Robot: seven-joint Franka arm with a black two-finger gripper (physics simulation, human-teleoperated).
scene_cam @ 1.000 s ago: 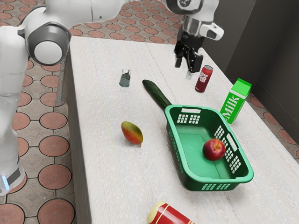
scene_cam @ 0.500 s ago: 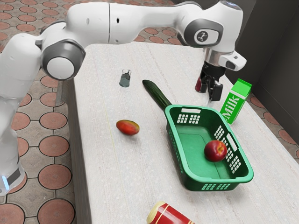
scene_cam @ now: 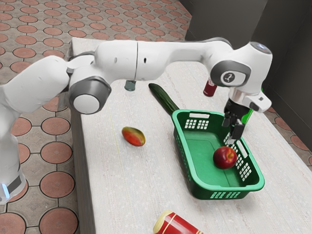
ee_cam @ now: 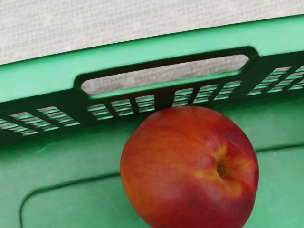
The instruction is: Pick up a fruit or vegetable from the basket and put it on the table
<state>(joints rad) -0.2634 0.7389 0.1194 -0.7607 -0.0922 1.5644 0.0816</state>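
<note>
Swings in from beyond the green plastic basket (scene_cam: 219, 187) to hover over the round red-and-orange nectarine (scene_cam: 225, 158) inside, right of frame, with black two-finger gripper (scene_cam: 233, 138) apart and empty, apparently bringing a grasp within reach.
</note>
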